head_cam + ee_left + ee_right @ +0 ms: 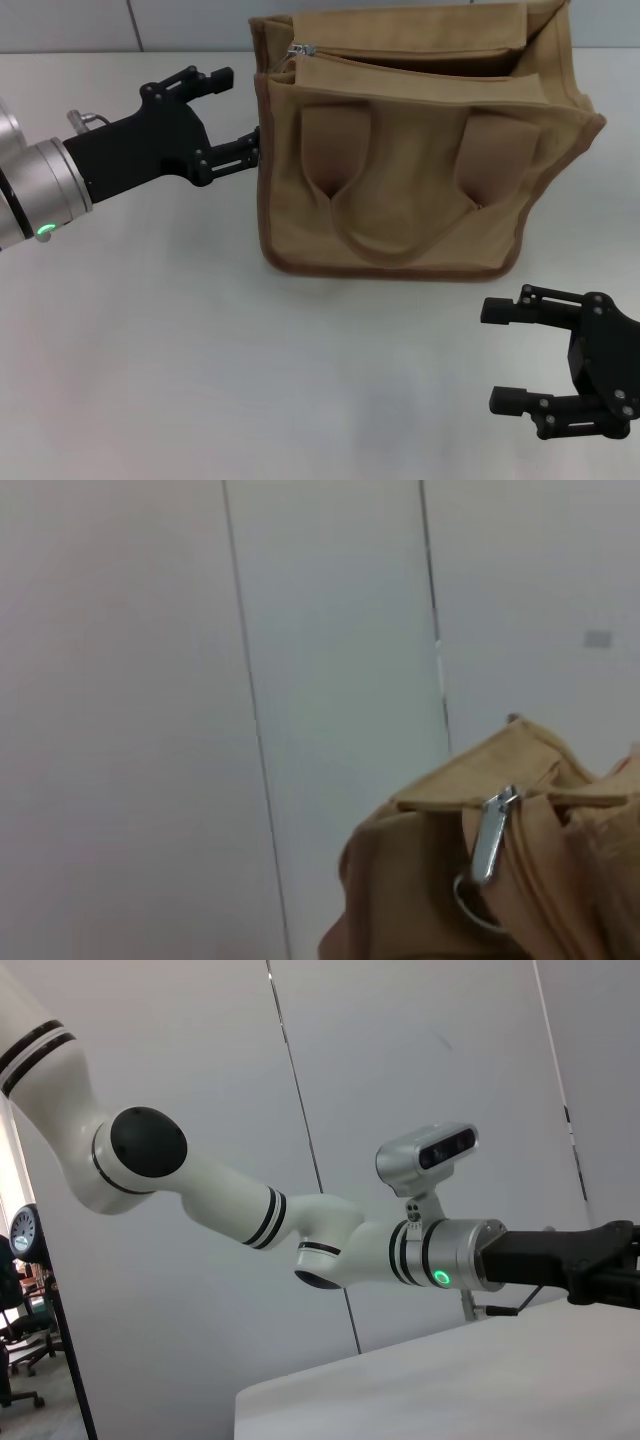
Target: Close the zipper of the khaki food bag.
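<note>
Two grippers are in view, both mine, neither grasping anything. The khaki food bag (410,160) stands upright on the white tabletop (180,350), toward the far side, its front pocket and one looped handle (400,200) facing me. Brown piping runs along its edges.

The zipper (400,58) runs along the bag's top edge. Its silver slider (297,49) sits at the bag's left end, and from the head view the top appears open along the rest of the line. In the left wrist view the slider and pull tab (492,838) hang at the corner of the bag, tab pointing downward.

My left gripper (240,110) is at the bag's upper left corner, fingers spread. The lower finger (235,152) lies just beside, possibly touching, the bag's left side; I cannot confirm contact. The upper finger (205,80) is level with the top edge, near the slider but apart from it.

My right gripper (515,355) hovers above the tabletop near me, in front of the bag's right corner and well apart from it, fingers released and spread wide.

The right wrist view shows my left arm (330,1250) extended over the tabletop, a green light lit at its wrist.
</note>
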Controlling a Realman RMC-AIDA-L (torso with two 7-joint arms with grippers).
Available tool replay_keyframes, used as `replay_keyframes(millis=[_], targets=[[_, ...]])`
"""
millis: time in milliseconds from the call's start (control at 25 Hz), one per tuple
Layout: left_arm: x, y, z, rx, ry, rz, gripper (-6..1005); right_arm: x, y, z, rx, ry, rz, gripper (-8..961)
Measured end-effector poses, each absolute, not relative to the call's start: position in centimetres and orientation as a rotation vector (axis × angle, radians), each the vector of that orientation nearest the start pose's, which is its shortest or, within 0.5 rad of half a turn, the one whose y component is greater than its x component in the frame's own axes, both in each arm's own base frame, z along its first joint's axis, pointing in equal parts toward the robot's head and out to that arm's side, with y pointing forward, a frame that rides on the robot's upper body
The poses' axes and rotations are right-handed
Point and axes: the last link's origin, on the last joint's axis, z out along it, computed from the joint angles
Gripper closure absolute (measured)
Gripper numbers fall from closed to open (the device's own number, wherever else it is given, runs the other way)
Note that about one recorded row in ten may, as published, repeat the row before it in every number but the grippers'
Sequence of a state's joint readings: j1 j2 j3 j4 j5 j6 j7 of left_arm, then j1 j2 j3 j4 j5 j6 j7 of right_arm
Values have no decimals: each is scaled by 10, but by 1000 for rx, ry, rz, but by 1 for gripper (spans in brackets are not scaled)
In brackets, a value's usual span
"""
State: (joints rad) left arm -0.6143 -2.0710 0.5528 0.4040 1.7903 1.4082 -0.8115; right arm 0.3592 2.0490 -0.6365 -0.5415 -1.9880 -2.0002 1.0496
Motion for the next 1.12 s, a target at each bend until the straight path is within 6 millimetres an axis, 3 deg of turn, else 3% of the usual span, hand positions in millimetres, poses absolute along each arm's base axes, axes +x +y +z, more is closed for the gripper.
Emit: replay_keyframes(millis=[400, 480, 920, 1120], targets=[[-244, 369, -8, -2417, -138, -801, 207, 281, 231, 10, -2867, 356, 1114, 168], [-243, 371, -7, -2402, -144, -812, 425, 281, 231, 10, -2867, 355, 1113, 168], [-245, 372, -2, -2355, -180, -844, 663, 280, 232, 10, -2868, 354, 1113, 171], [-248, 372, 2, -2357, -231, -853, 859, 280, 232, 11, -2868, 356, 1111, 172]])
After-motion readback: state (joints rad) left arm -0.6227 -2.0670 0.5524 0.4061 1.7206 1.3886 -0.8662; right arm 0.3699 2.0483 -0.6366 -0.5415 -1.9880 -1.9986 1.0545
